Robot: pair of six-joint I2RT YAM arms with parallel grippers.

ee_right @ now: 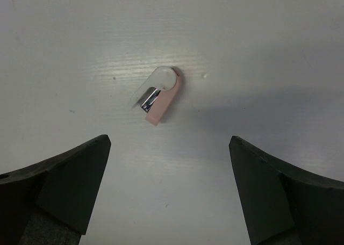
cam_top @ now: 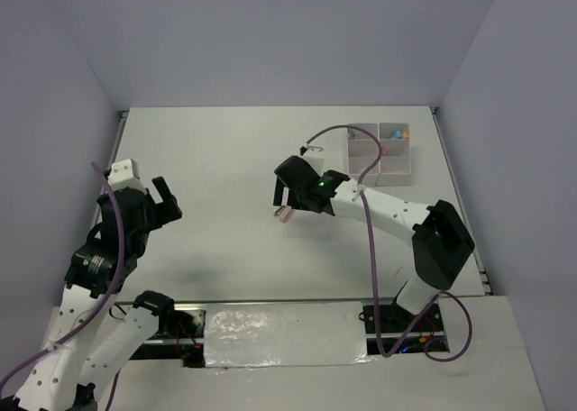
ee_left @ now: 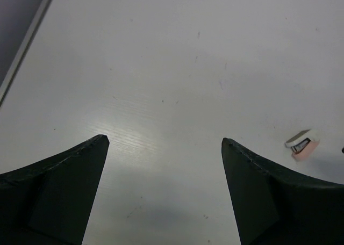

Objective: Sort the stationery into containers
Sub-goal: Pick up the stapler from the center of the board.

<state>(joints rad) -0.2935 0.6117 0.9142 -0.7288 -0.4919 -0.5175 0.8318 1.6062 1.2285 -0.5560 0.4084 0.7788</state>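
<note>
A: Top external view, big to small: white table (cam_top: 225, 159), then the compartment box (cam_top: 397, 163) in the far right corner, with coloured bits (cam_top: 394, 141) in one far compartment.
B: Grippers?
A: Left gripper (cam_top: 165, 201) hangs near the left edge, jaws spread wide, nothing between them. Right gripper (cam_top: 288, 202) is over mid-table, jaws also wide apart and empty.
B: Target?
A: Pink piece (ee_right: 160, 94), flat on the table about the middle, well apart from the box. In the right wrist view it's just ahead of the open fingers, roughly centred, untouched. Pink body, clear-white cap, metal insert. Maybe a mini stapler, can't confirm.
B: Handling?
A: My guess is light, rigid plastic. It looks smooth, so a bit slippery, and it may skid or pivot if one finger lands first. It lies slanted to the jaws. I'd pinch across the two long flat sides at mid-body, not the rounded capped end.
B: Progress?
A: Looks barely begun. No other loose stationery in sight.
</note>
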